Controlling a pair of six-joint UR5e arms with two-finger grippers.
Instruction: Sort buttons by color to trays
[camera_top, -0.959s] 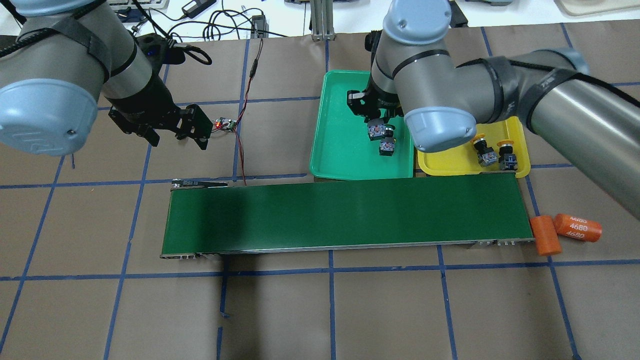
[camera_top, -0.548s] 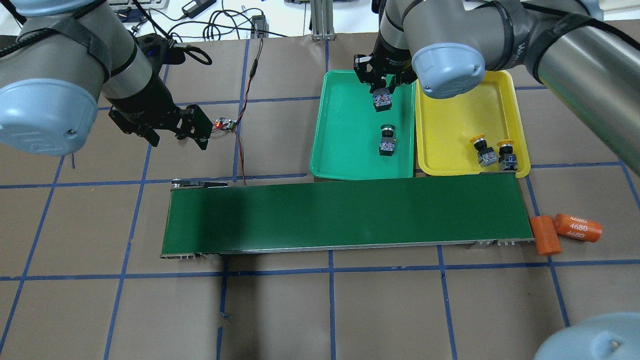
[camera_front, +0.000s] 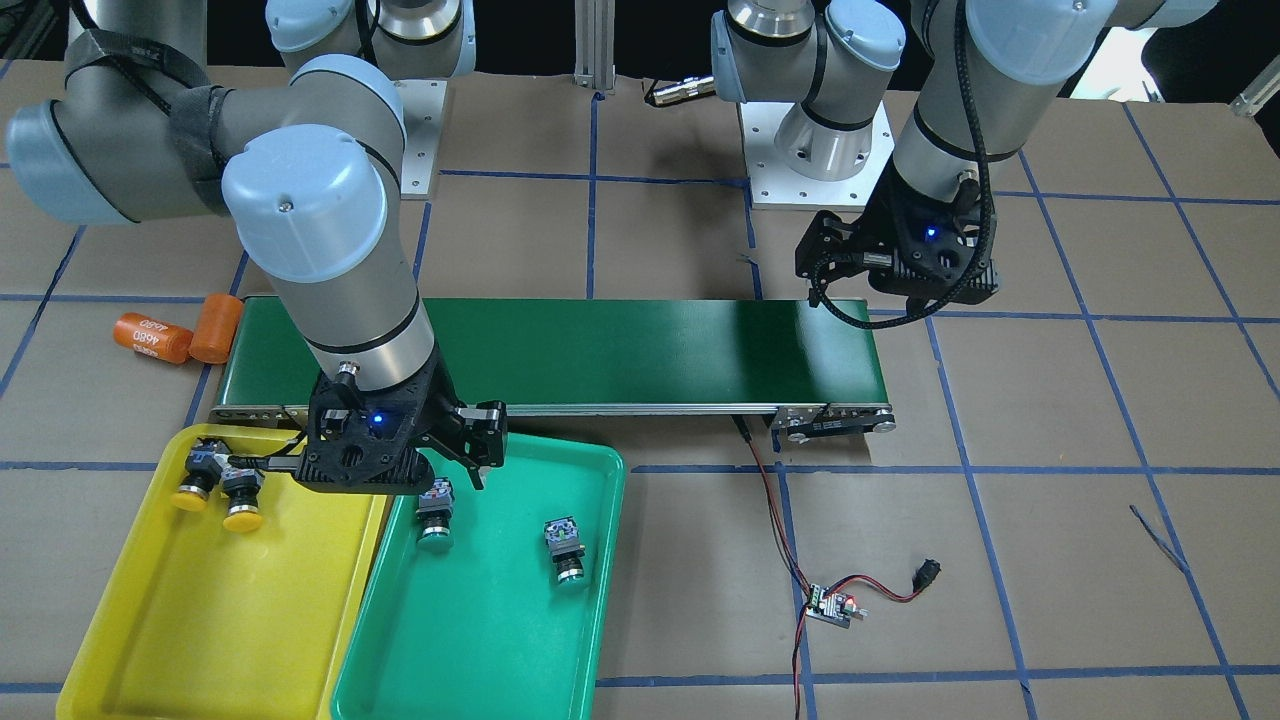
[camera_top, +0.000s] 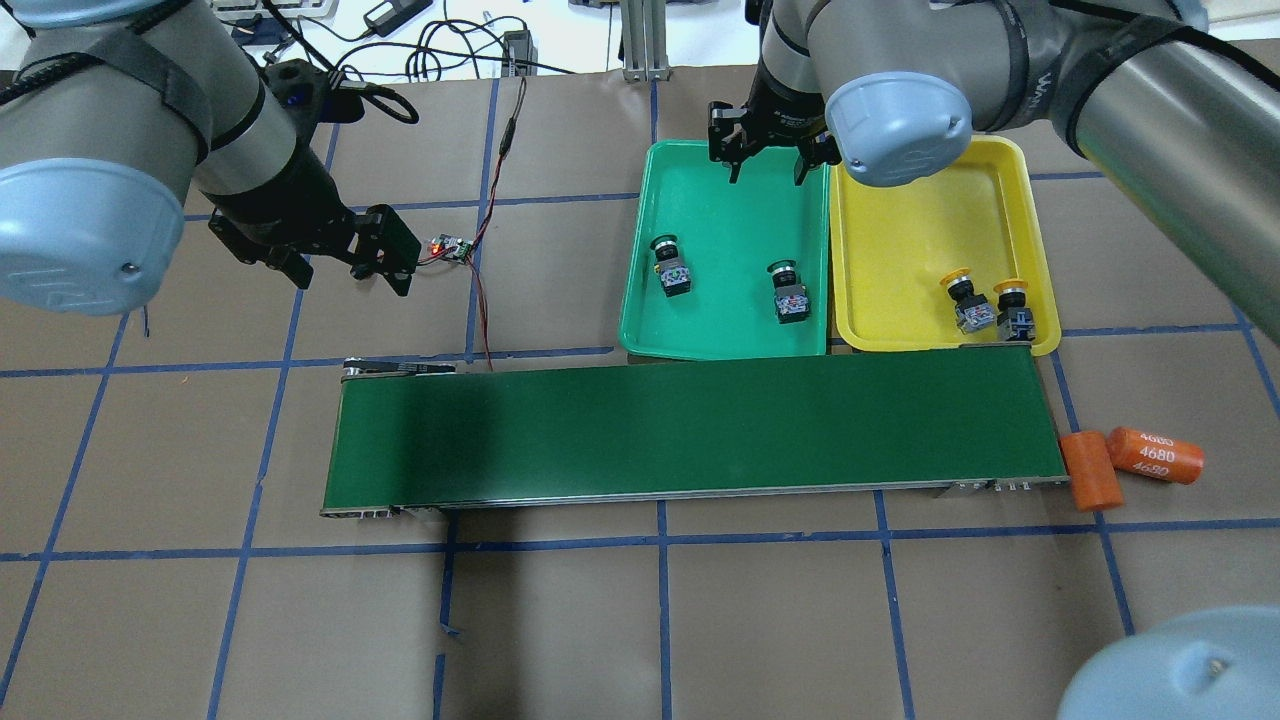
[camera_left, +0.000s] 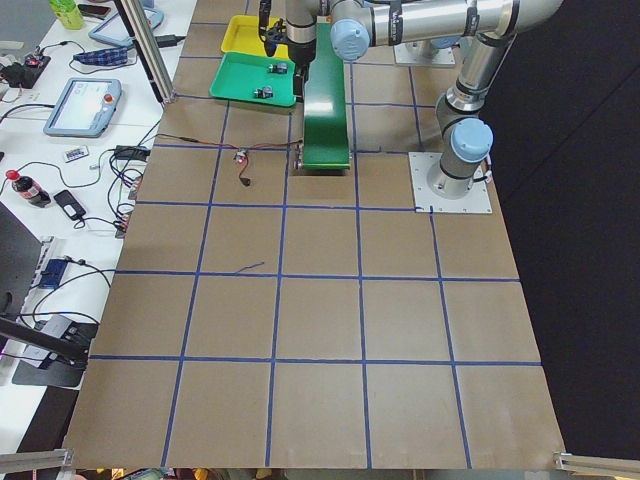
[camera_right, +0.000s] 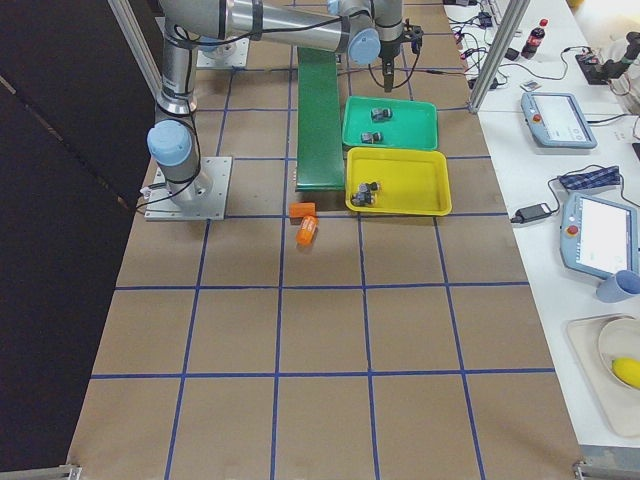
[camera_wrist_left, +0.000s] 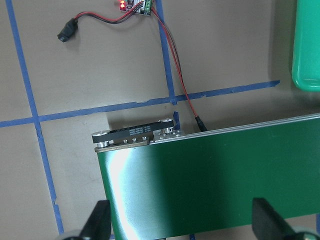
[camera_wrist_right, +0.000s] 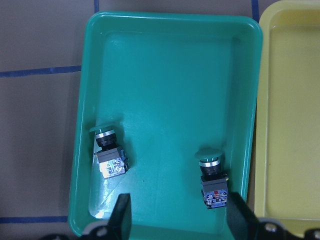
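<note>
Two green buttons (camera_top: 672, 270) are lying on their sides, well apart, toward the edge of the green tray (camera_top: 730, 320) nearest the belt (camera_top: 690, 430). Two yellow buttons (camera_top: 990, 305) are sitting together by the yellow tray's (camera_top: 930, 220) belt-side edge. The right gripper (camera_top: 767, 172) is hovering over the green tray's far edge, jaws spread and empty. The left gripper (camera_top: 352, 275), agape even wider, is hanging near the belt's far end. Withdrawing low risks clipping the rim and rolling the buttons.

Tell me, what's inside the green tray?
Two green-capped buttons lie on their sides in the green tray, apart from each other. The open, empty right gripper above hides a bit of the far rim in the overhead view; the wrist view shows nothing else inside.
</note>
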